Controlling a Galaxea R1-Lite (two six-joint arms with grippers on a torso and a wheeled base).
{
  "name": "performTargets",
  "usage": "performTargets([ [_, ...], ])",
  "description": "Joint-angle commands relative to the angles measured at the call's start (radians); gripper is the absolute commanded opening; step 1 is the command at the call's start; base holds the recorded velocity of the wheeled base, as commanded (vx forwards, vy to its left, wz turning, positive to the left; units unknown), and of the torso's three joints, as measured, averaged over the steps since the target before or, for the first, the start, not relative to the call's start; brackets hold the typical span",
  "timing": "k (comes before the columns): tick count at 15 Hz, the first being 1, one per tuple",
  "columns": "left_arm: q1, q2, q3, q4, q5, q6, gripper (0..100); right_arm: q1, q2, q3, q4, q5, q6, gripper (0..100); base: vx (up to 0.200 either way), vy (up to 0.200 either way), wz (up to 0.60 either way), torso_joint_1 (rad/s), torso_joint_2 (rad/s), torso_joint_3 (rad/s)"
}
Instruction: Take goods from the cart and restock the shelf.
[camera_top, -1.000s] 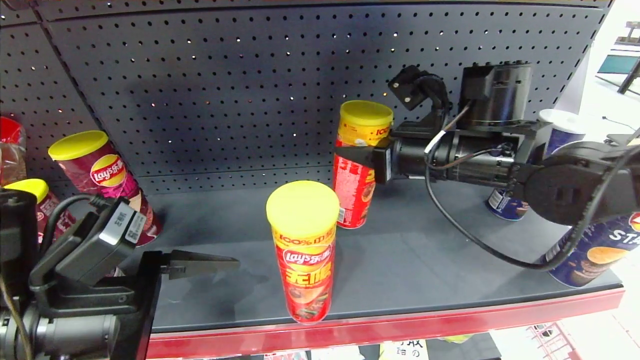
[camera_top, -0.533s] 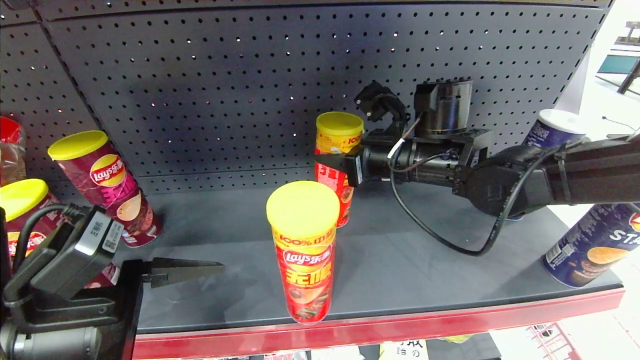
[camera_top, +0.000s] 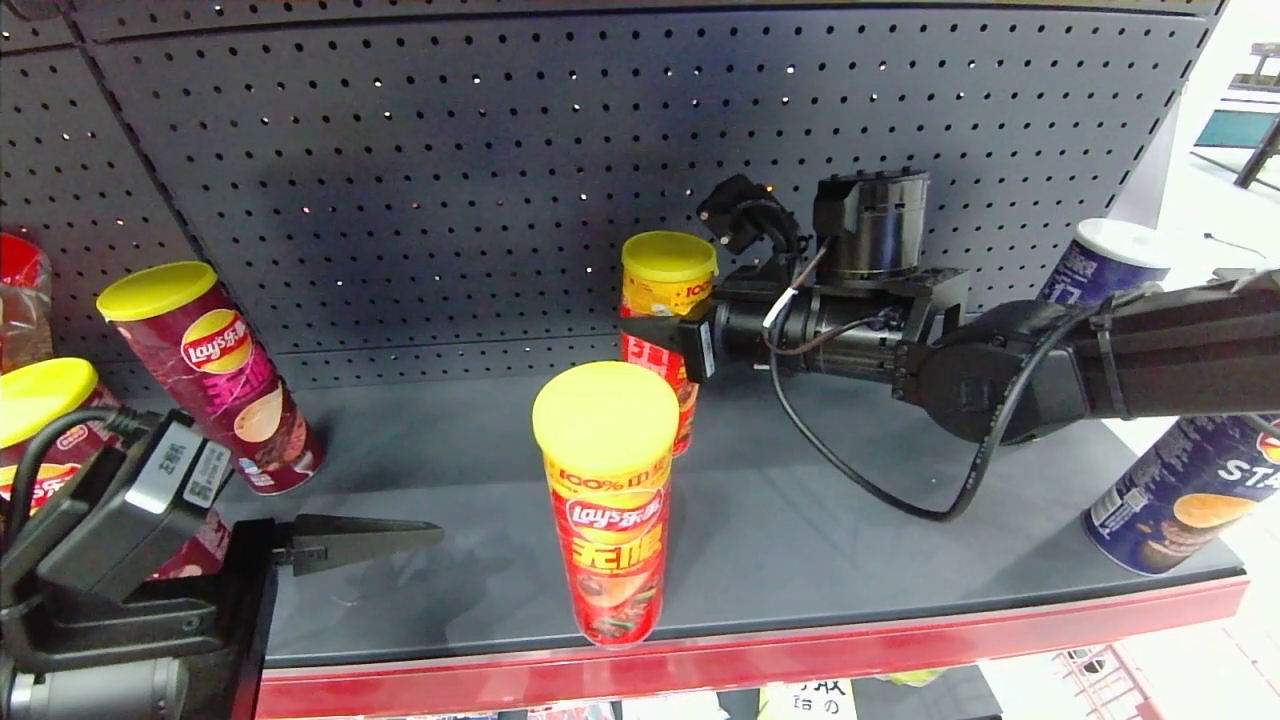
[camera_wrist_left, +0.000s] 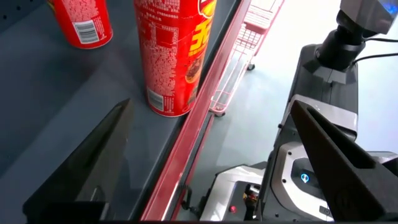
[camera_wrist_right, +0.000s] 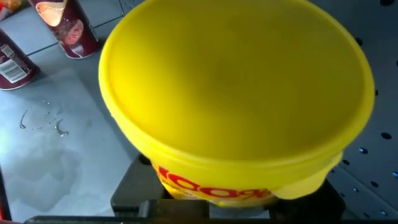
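Observation:
A red chip can with a yellow lid (camera_top: 664, 300) stands upright at the back middle of the grey shelf (camera_top: 800, 540), and my right gripper (camera_top: 655, 335) is shut on its upper body from the right. Its yellow lid (camera_wrist_right: 236, 106) looms close in the right wrist view. A second red can (camera_top: 605, 500) stands free near the shelf's front edge, also seen as the red can (camera_wrist_left: 171, 56) in the left wrist view. My left gripper (camera_top: 360, 535) hangs open at the front left, level with the shelf, its fingers (camera_wrist_left: 81, 168) spread wide with nothing between them.
Two maroon cans (camera_top: 210, 370) (camera_top: 40, 410) lean at the left. Blue cans stand at the right front (camera_top: 1190, 490) and right back (camera_top: 1100, 260). A pegboard wall closes the back; a red lip (camera_top: 760, 655) edges the front. The wire cart (camera_wrist_left: 242, 56) sits below.
My right arm has carried the red can leftward and deeper toward the pegboard, lowering it to the shelf. The left gripper has drifted slightly left and stays open.

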Motion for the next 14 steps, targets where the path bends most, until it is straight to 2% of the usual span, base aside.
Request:
performTargets([
  [1,0.000,0.001,0.000,0.000,0.000,0.000,100,0.000,-0.010,0.010,0.004,0.000,0.001,100,0.000,0.000,0.00,0.000,0.00,0.000],
  [5,0.000,0.006,0.000,0.000,0.000,0.000,100,0.000,-0.084,0.085,0.005,-0.004,0.001,100,0.000,0.000,0.00,0.000,0.00,0.000],
  [9,0.000,0.008,0.000,0.000,0.001,0.000,100,-0.006,-0.185,0.222,0.001,-0.032,0.007,100,0.000,0.000,0.00,0.000,0.00,0.000],
  [14,0.000,0.017,-0.003,0.000,0.041,0.000,100,-0.029,-0.319,0.394,-0.002,-0.070,0.010,100,0.000,0.000,0.00,0.000,0.00,0.000],
])
